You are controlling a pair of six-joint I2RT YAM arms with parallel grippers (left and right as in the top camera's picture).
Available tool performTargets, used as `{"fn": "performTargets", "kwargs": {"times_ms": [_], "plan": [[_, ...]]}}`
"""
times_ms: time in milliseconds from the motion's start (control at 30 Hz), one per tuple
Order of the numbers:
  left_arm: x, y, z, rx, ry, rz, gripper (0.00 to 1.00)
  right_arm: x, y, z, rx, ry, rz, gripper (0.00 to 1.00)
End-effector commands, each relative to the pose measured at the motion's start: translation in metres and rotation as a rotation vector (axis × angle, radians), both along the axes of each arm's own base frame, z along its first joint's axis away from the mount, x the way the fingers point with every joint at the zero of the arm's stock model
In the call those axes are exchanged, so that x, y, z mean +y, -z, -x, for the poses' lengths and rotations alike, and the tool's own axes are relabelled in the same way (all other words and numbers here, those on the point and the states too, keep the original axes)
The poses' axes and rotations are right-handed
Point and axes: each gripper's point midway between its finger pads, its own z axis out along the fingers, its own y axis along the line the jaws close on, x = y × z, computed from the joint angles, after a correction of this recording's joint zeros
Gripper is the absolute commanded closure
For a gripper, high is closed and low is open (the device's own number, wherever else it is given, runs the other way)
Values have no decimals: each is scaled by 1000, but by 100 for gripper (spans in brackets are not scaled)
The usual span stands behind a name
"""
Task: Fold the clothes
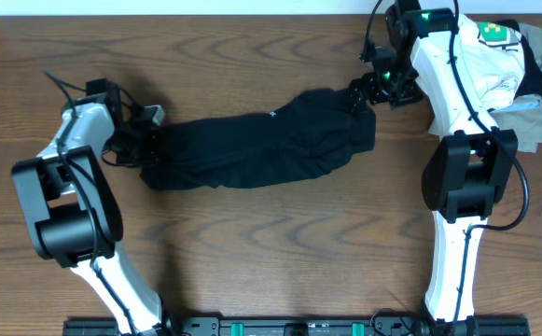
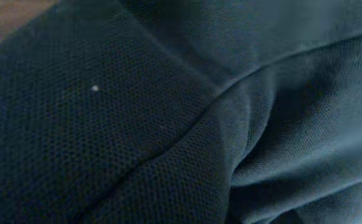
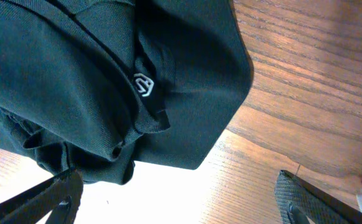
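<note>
Shirt [image 1: 261, 149] lies bunched mid-table, one end at each gripper. Light, limp mesh knit, so it will likely sag and slip; take hem or shoulder edges. Right gripper [image 3: 177, 180] spread wide, empty. Left gripper [image 1: 149, 129] buried in cloth, can't tell.

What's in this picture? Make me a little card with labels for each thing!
table: brown wood
black garment: bunched up long, lying between the two arms, not folded yet
left pincer: at the garment's left end, grip hidden by cloth
right pincer: at the garment's right end, open
pile of clothes: far right corner
</note>
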Motion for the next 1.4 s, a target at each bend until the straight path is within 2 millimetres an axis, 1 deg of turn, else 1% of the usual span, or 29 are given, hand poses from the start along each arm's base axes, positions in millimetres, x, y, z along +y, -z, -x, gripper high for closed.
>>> {"fn": "performTargets", "kwargs": {"times_ms": [0, 100, 233, 333, 433, 533, 600, 733, 800, 867, 900, 933, 967, 1133, 1200, 1233, 1367], "plan": [[44, 11, 7, 66, -162, -85, 94, 2, -16, -2, -39, -15, -6, 4], [63, 2, 5, 38, -210, -93, 94, 2, -16, -1, -35, -15, -6, 4], [93, -8, 9, 28, -295, -142, 94, 2, -16, 0, -28, -15, -5, 4], [109, -17, 10, 16, -348, -141, 94, 2, -16, 1, -25, -15, -5, 4], [113, -25, 11, 17, -366, -140, 94, 2, -16, 1, -25, -15, -5, 4], [107, -37, 8, 15, -363, -135, 94, 2, -16, 0, -28, -14, -5, 5], [94, -50, 2, -6, -364, -105, 94, 2, -16, 0, -28, -15, -6, 4], [54, -88, -14, -99, -337, 3, 94, 4, -16, -1, -34, -18, -6, 4], [37, -102, -17, -122, -326, 12, 94, 5, -16, -1, -35, -20, -6, 5], [19, -112, -20, -133, -314, 18, 94, 6, -15, -1, -34, -22, -6, 5], [6, -116, -21, -127, -321, 28, 94, 6, -15, -1, -36, -22, -6, 5], [-2, -118, -21, -121, -324, 33, 94, 6, -15, -1, -38, -22, -6, 5], [-15, -119, -22, -116, -313, 40, 94, 6, -15, -2, -40, -22, -6, 5], [-75, -119, -23, -115, -181, 51, 94, 6, -15, -3, -43, -22, -7, 5], [-95, -120, -22, -121, -129, 54, 94, 6, -15, -3, -42, -22, -7, 5], [-103, -119, -22, -124, -107, 47, 94, 6, -15, -3, -42, -22, -7, 5], [-124, -114, -24, -135, -81, 5, 94, 6, -15, -3, -42, -22, -7, 5]]}}
